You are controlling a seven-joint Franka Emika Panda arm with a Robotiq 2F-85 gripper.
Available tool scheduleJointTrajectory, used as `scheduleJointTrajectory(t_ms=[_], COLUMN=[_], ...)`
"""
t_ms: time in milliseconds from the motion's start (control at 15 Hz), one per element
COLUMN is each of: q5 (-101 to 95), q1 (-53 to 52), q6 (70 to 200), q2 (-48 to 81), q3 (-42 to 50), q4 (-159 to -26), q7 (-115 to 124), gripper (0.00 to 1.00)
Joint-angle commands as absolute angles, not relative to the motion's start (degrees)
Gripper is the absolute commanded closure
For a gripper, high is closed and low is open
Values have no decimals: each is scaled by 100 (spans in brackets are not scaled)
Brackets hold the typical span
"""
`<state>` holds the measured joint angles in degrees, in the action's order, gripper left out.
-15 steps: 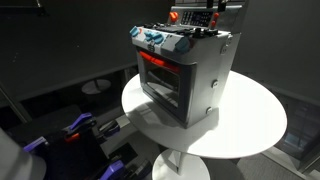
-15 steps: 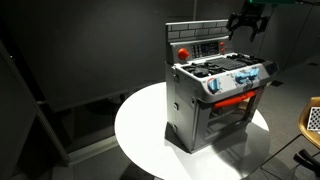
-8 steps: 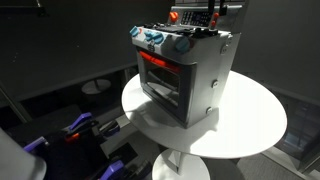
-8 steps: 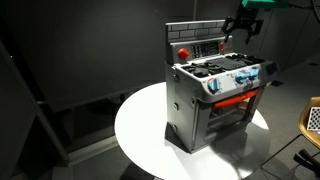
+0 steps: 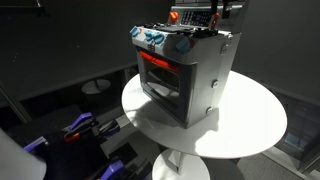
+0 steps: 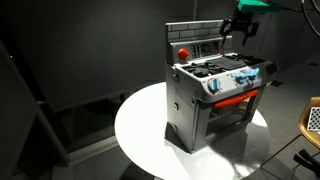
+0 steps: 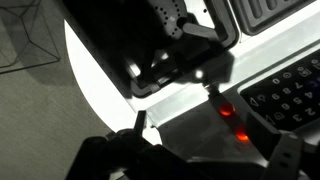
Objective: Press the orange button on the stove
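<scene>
The gripper (image 6: 241,33) is being held just above one end of the raised back panel (image 6: 205,46) of the toy stove (image 6: 215,95). Its jaws are being held apart and nothing is being gripped between them. Whether a fingertip is touching the panel cannot be told. In the wrist view the dark fingers (image 7: 115,155) are being shown spread towards the lower corners, with the stove top and two glowing red spots (image 7: 226,110) lying between them.

The round orange-red button (image 6: 183,52) is being shown at the opposite end of the panel, well apart from the gripper. Digits among the markings on the panel can be read in the wrist view.

In both exterior views the stove is being carried by a round white bench (image 5: 250,125), with blue-and-red knobs (image 5: 160,40) along its front and a red-trimmed oven window (image 5: 160,78) below. Nothing is being placed between the gripper and the panel. Blue and red equipment (image 5: 80,126) is being glimpsed low beside the bench.
</scene>
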<state>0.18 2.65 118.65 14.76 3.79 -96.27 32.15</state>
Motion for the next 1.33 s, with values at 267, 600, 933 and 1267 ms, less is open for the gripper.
scheduleJointTrajectory(t_ms=[267,600,933,1267], q5=[59,309,689,741], q1=[208,252,291,276], q6=[11519,11203,10360,9299], q2=[1822,1570,1235,771], q3=[510,459,398,374], q4=[-9079,-9219,-9343,-9454], q7=[3304,3080,2579,1860], gripper=[0,0,0,0])
